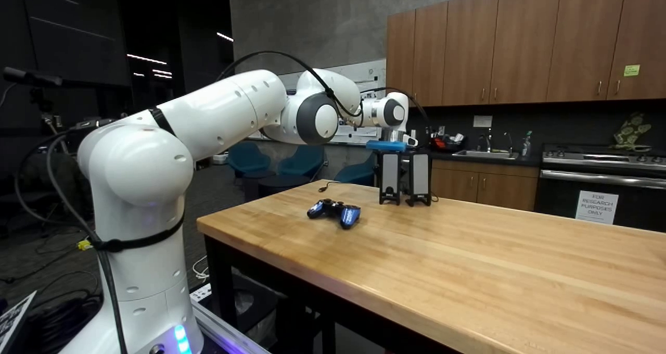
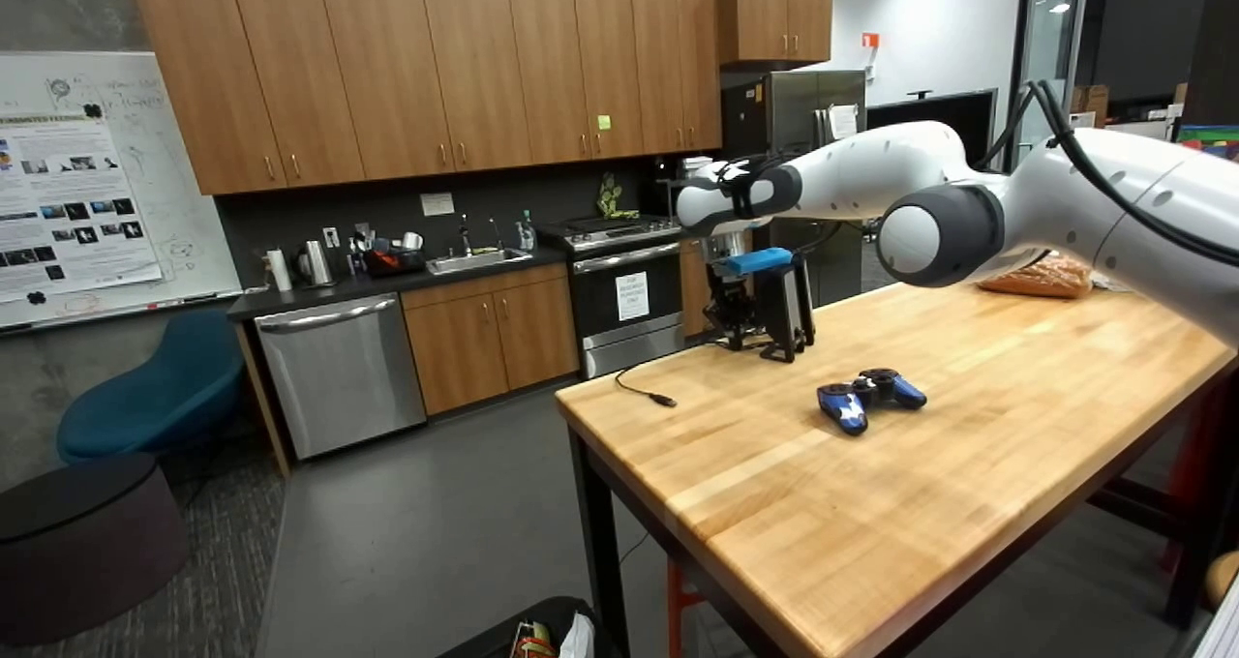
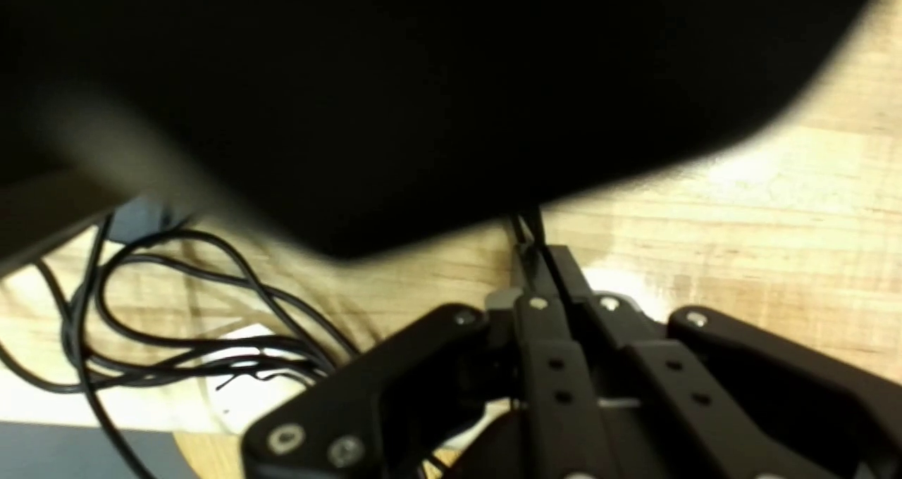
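Observation:
My gripper [image 2: 733, 314] points down behind two black desktop speakers with grey fronts. In an exterior view the speakers, a near one [image 1: 389, 174] and a far one [image 1: 420, 176], stand upright side by side and mostly hide the gripper. In the wrist view the two fingers [image 3: 552, 262] are close together with only a thin dark gap. Thin black cables [image 3: 533, 227] run to the fingertips; whether they are pinched or pass behind cannot be told. A large dark blurred shape [image 3: 437, 113], seemingly a speaker, fills the top. Looped black cable [image 3: 176, 341] lies beside the gripper.
A blue and black game controller [image 1: 335, 211] lies on the wooden table [image 1: 468, 270] in both exterior views. A cable end with a plug [image 2: 661, 400] lies near the table corner. A brown wrapped bag [image 2: 1041, 278] sits behind the arm. A blue part [image 2: 760, 259] sticks out from the wrist.

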You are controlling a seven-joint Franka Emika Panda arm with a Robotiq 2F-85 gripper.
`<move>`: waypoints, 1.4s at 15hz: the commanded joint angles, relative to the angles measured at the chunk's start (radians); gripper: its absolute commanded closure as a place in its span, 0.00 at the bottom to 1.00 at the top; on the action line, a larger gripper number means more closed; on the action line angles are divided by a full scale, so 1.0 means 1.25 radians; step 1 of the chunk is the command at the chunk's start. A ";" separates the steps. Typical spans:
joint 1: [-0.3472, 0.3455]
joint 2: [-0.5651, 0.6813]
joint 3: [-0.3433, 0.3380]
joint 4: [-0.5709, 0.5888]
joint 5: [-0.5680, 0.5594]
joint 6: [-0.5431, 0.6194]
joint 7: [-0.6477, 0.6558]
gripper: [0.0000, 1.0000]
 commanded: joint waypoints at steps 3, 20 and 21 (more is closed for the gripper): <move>0.022 -0.022 -0.031 -0.045 -0.037 0.080 0.066 0.99; 0.019 -0.145 -0.049 -0.260 -0.080 0.144 0.087 0.99; 0.020 -0.166 -0.051 -0.296 -0.083 0.156 0.090 0.99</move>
